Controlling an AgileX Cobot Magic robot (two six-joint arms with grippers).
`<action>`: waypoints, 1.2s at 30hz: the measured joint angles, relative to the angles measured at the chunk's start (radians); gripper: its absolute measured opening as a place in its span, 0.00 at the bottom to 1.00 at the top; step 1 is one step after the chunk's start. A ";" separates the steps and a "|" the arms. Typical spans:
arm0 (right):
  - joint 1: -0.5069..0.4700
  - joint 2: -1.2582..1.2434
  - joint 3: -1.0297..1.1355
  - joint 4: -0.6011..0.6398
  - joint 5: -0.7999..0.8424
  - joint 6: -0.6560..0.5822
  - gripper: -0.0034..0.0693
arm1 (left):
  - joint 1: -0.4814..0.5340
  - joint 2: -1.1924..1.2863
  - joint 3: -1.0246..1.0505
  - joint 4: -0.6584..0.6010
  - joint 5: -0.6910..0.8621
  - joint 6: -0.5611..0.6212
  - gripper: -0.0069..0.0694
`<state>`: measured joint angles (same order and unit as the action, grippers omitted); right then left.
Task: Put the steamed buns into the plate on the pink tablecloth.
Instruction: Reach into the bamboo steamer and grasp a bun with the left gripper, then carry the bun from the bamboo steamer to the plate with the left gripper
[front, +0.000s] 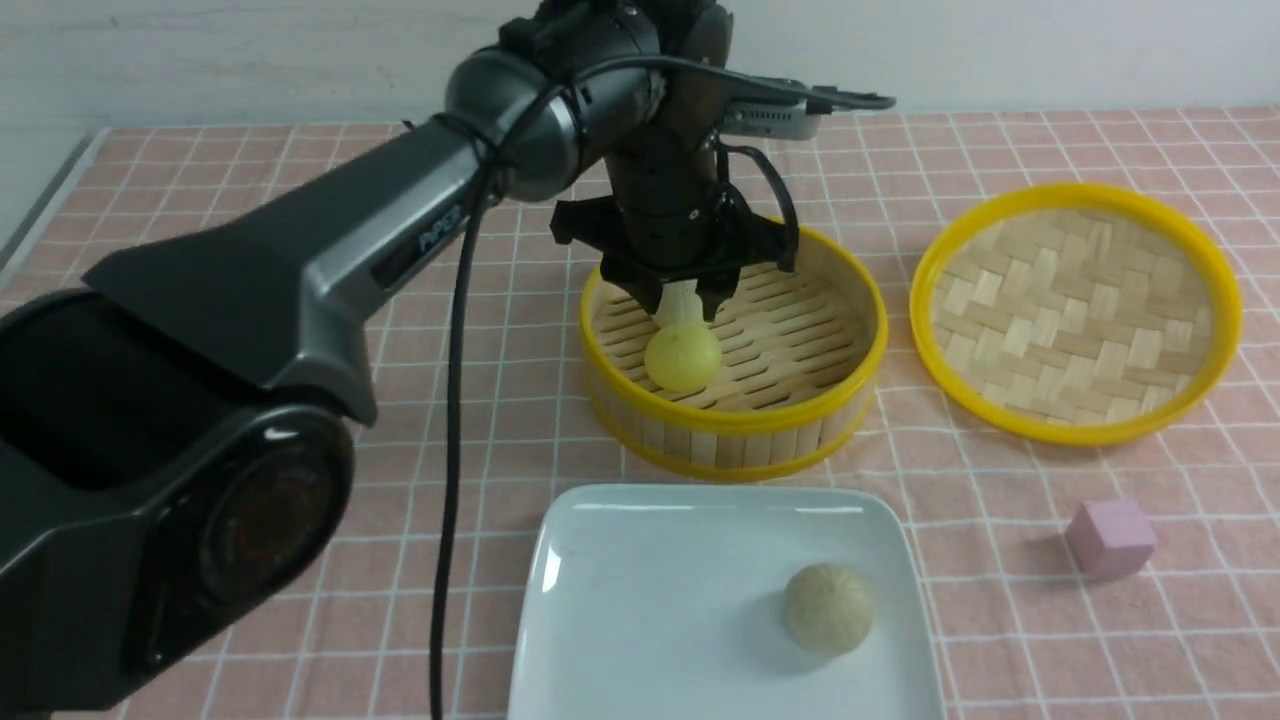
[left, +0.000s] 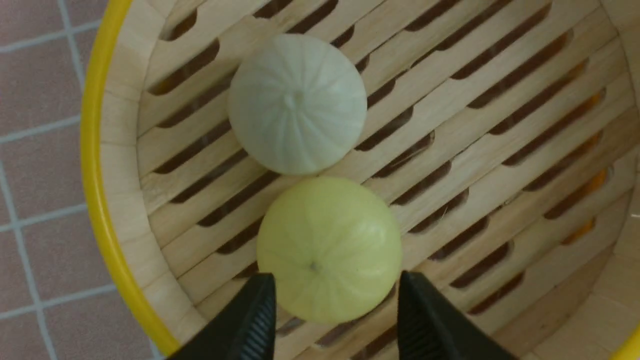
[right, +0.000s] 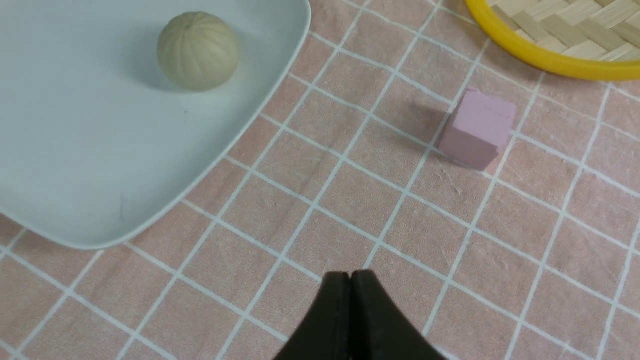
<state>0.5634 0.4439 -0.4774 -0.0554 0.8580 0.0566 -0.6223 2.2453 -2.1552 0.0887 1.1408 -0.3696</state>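
The tabletop (front: 1000, 650) is fully covered in the front view by the pink tablecloth (front: 250, 160), a salmon fabric with a thin white grid. Four items rest directly on the cloth. The white rounded-square plate (front: 640, 620) sits at the near centre, its near edge cut off by the frame. The round yellow-rimmed steamer basket (front: 740, 435) stands just behind the plate, separated from it by a narrow strip of cloth. The woven yellow-rimmed lid (front: 1075, 315) lies flat to the right of the basket, close but not touching. A small pink cube (front: 1110, 538) sits right of the plate, nearer than the lid, apart from both.
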 joint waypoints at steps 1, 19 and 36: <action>0.000 0.000 0.000 0.007 0.000 0.000 0.06 | 0.000 0.013 -0.005 0.002 0.000 -0.012 0.58; 0.000 0.000 0.000 0.018 0.000 0.000 0.08 | 0.000 0.108 -0.013 0.057 -0.003 -0.148 0.38; 0.000 -0.002 0.000 0.022 0.002 0.000 0.09 | -0.033 -0.398 0.036 -0.009 0.099 -0.081 0.12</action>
<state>0.5634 0.4416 -0.4774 -0.0337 0.8601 0.0566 -0.6551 1.8476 -2.1188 0.0796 1.2402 -0.4502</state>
